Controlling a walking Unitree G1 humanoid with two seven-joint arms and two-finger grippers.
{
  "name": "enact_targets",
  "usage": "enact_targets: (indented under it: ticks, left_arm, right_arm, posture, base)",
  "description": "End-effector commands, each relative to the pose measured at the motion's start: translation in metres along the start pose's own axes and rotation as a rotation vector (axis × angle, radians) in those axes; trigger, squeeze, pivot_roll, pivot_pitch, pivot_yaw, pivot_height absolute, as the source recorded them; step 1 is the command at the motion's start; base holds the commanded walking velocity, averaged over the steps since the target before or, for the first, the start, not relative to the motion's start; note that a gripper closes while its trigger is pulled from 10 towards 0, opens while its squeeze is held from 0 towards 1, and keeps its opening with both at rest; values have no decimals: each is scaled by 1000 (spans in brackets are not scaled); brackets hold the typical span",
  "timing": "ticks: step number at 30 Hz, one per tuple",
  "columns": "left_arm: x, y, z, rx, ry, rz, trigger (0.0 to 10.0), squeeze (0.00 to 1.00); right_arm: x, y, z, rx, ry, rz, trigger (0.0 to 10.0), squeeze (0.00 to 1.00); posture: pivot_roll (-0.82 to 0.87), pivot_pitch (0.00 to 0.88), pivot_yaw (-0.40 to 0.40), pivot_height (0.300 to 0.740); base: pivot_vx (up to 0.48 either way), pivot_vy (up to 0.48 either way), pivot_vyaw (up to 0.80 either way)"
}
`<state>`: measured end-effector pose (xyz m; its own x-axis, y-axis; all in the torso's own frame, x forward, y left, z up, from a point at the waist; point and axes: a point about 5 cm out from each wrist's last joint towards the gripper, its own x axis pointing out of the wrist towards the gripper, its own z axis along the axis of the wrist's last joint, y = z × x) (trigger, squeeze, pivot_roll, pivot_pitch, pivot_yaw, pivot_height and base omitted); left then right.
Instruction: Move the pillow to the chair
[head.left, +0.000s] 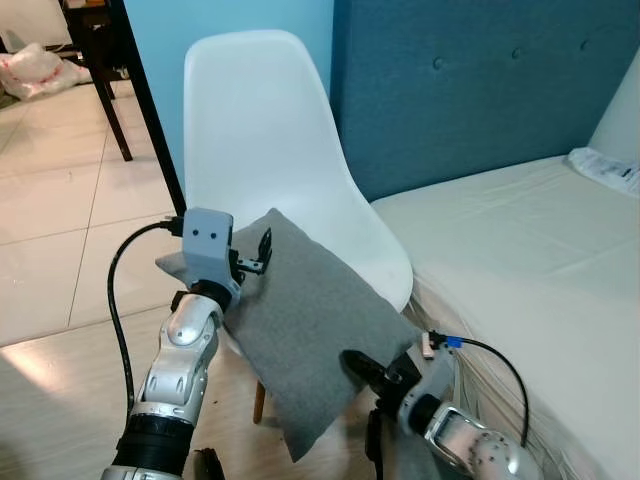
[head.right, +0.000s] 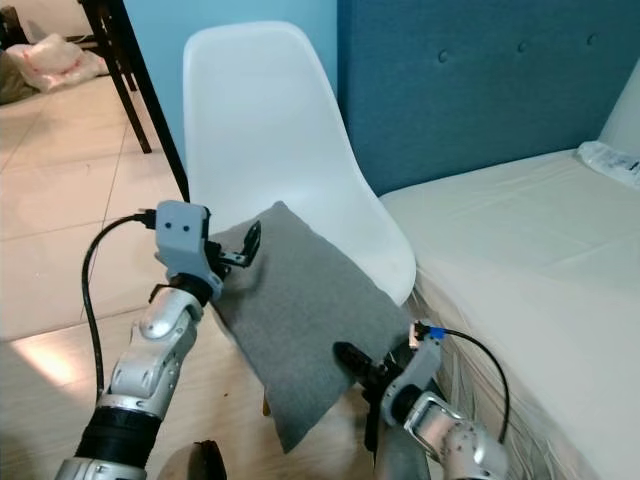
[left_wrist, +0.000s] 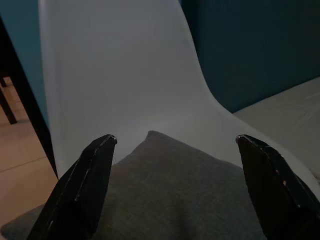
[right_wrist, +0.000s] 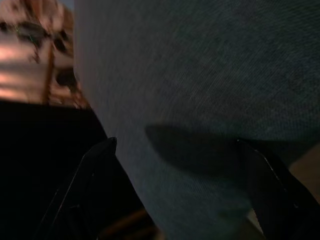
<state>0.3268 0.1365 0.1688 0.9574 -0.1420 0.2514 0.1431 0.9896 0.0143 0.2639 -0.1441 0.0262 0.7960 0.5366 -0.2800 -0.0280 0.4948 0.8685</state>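
- A gray pillow (head.left: 300, 320) is lying on the seat of a white chair (head.left: 270, 140). One corner of the pillow is pointing up toward the chair's back, and the lowest corner is hanging off the front edge of the seat, over the floor (head.left: 60, 250).
- The left end effector (head.left: 258, 253) is sitting at the pillow's upper left edge, near that top corner. In the left wrist view its two black fingers (left_wrist: 85, 185) are spread wide, one on each side of the pillow. They are not squeezing the pillow.
- The right end effector (head.left: 362, 368) is sitting low, just beside the pillow's lower right edge. In the right wrist view the gray cloth is very close to the camera, and the fingers (right_wrist: 272, 185) are standing wide apart too. I cannot tell if they are touching the pillow.
- A black cable (head.left: 118, 300) is looping from the left wrist down along the silver arm.
- A bed (head.left: 520, 240) with a white sheet is standing just beside the chair, on the robot's right. A blue padded headboard (head.left: 470, 80) is rising behind the bed.
- A white thing (head.left: 605, 168) is lying on the far end of the bed, but it is too small to tell what it is.
- The floor is made of pale tiles. Dark furniture legs (head.left: 110, 110) are standing on it behind the chair.
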Motion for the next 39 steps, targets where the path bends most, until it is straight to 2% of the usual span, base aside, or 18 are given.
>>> enact_targets:
  ticks: [1, 4, 5, 7, 10, 11, 13, 14, 24, 27, 32, 34, 39]
  left_arm:
    - [-2, 2, -3, 2, 13, 5, 10000, 0]
    - [-3, 3, -3, 4, 14, 8, 10000, 0]
    - [-4, 4, -3, 5, 15, 11, 10000, 0]
    - [-5, 4, -3, 5, 16, 14, 10000, 0]
    - [-5, 4, -3, 4, 16, 15, 10000, 0]
    - [-5, 3, -3, 4, 16, 14, 10000, 0]
    - [-5, 3, -3, 3, 16, 13, 10000, 0]
    - [-5, 2, -2, 2, 15, 13, 10000, 0]
    - [-5, 2, 0, -1, 7, 20, 10000, 0]
    - [-5, 1, -1, -6, 7, 20, 10000, 0]
    - [-5, 0, -1, -10, 7, 18, 10000, 0]
    - [-6, -1, -1, -13, 8, 16, 10000, 0]
    - [-7, -2, -1, -13, 11, 16, 10000, 0]
  right_arm:
    - [4, -2, -3, 27, -14, 10, 10000, 0]
    - [9, -7, -3, 36, -29, -38, 10000, 0]
    - [15, -16, -3, 24, -36, -135, 10000, 0]
    - [18, -21, -2, 6, -45, -205, 10000, 0]
    - [20, -22, 0, -14, -65, -228, 10000, 0]
    - [23, -21, 6, -21, -99, -228, 0, 0]
    - [25, -18, 11, -25, -129, -219, 0, 0]
    - [29, -12, 23, -33, -178, -199, 0, 0]
    - [33, 4, 66, -87, -309, -177, 0, 0]
    - [35, 14, 85, -147, -366, -172, 0, 0]
    - [36, 24, 102, -195, -420, -167, 0, 0]
    - [37, 35, 121, -217, -479, -171, 0, 0]
    - [42, 43, 125, -282, -448, -202, 0, 0]
  posture:
    - [-34, 105, 8, 533]
    - [-31, 106, 6, 533]
    - [-23, 110, 4, 533]
    - [-23, 111, 6, 533]
    - [-22, 112, 4, 533]
    - [-16, 113, 2, 533]
    - [-14, 113, 1, 533]
    - [-13, 109, 0, 533]
    - [-13, 101, -8, 533]
    - [-16, 102, -7, 533]
    - [-15, 103, -6, 533]
    - [-12, 111, -6, 533]
    - [-4, 117, -11, 533]
  base:
    - [0, 0, 0]
    - [0, 0, 0]
    - [0, 0, 0]
    - [0, 0, 0]
    - [0, 0, 0]
    - [0, 0, 0]
    - [0, 0, 0]
    - [0, 0, 0]
    - [0, 0, 0]
    - [0, 0, 0]
    - [0, 0, 0]
    - [0, 0, 0]
    - [0, 0, 0]
